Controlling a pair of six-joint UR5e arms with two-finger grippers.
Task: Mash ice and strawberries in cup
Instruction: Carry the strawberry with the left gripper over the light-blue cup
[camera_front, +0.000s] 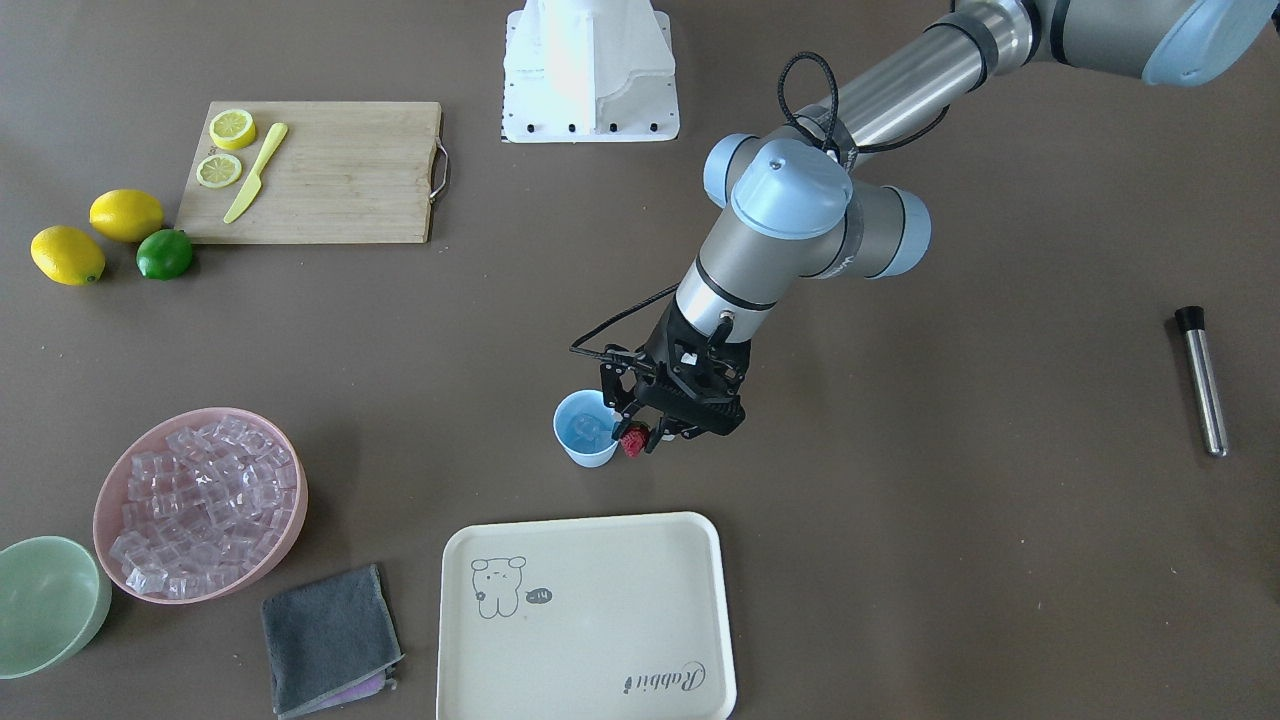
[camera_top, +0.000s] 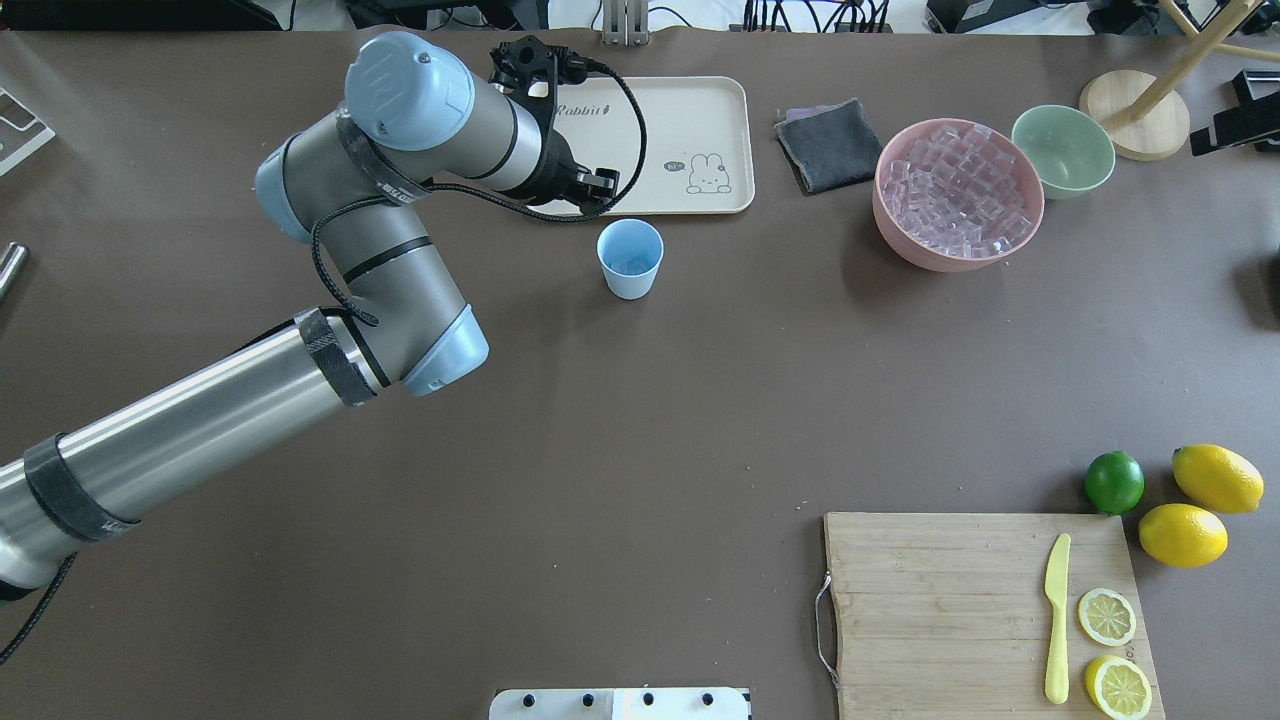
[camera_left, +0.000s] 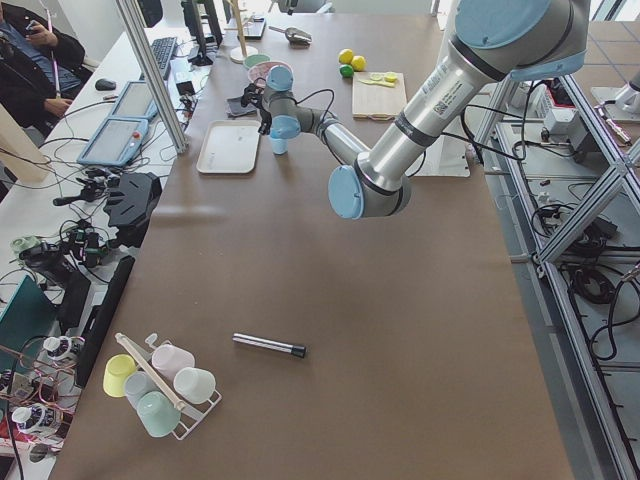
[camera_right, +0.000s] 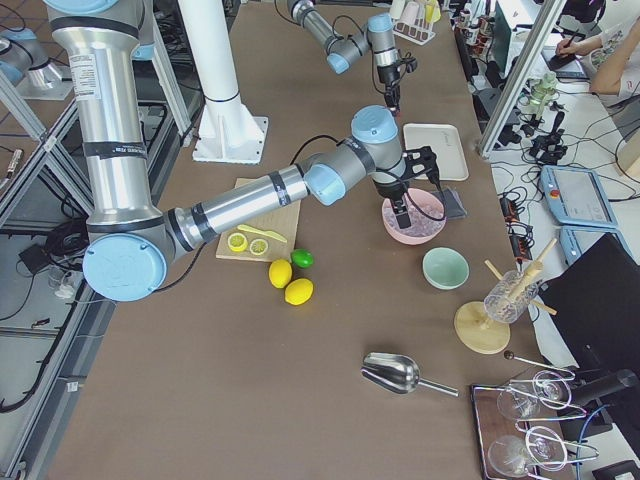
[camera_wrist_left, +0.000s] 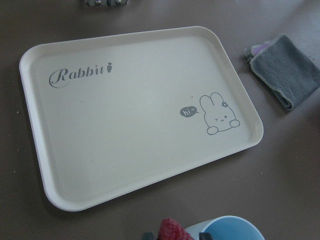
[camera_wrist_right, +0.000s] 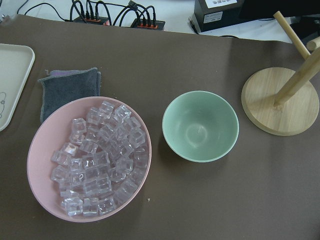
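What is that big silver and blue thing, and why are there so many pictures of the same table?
It is a robot arm with a two-finger pincher, called a gripper. The pictures come from cameras around one table: one facing the robot, one above, two at the table's ends, one on each wrist. The left gripper pinches a little strawberry right beside the blue cup. Also on the table: a tray, a pink bowl of clear ice cubes, a green bowl, a grey cloth, lemons, a lime and a cutting board.
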